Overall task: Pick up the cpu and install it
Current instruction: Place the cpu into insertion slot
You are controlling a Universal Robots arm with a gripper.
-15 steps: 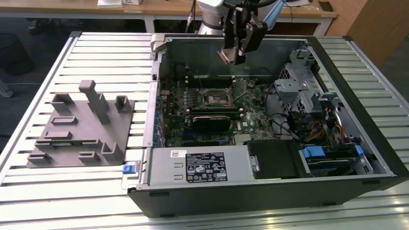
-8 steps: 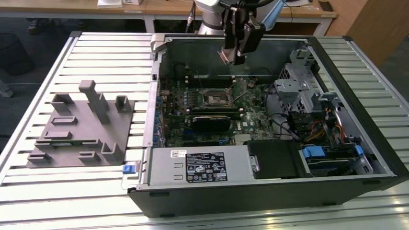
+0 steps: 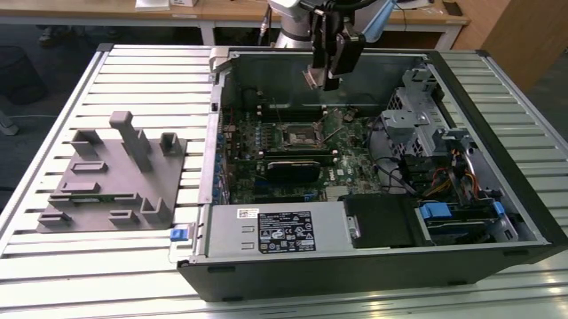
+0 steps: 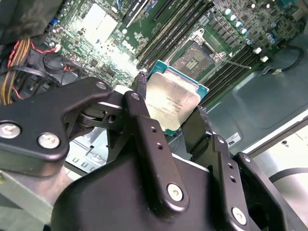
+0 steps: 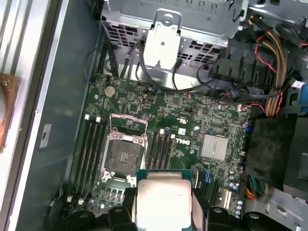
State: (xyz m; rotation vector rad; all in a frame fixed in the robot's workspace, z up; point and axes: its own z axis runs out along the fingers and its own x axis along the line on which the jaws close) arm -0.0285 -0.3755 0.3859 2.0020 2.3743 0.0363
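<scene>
Black fingers (image 4: 144, 127) are closed on two opposite edges of the cpu (image 4: 175, 101), whose pale metal top faces the cameras in both wrist views; no gap shows between finger and chip edge. The cpu (image 5: 163, 202) hangs in the air above the board (image 5: 192, 115), apart from it and not seated. Below it and off to one side is the socket (image 5: 122, 154), its contact field exposed and its metal frame apparently swung up and clear. Memory slots (image 5: 91, 144) flank the socket, and a drive cage (image 5: 168, 24) with cable bundles stands at the far side of the board. In the exterior view the fingers (image 3: 330, 66) hover over the rear of the open case (image 3: 373, 272), beyond the socket (image 3: 297, 136). The case rests on a slatted desk (image 3: 133, 80), with a grey holder (image 3: 116, 173) well apart on the exterior view's left. Judged step: carry and alignment, with roughly half the task complete. For a good result, hold the cpu level, centre it squarely over the socket, and match its edges and corner mark to the socket outline before any descent. Lower it straight, without sliding, since the exposed contacts would likely bend under side load. Route clear of the raised frame. Apply no downward force; the chip should settle under its own weight.
</scene>
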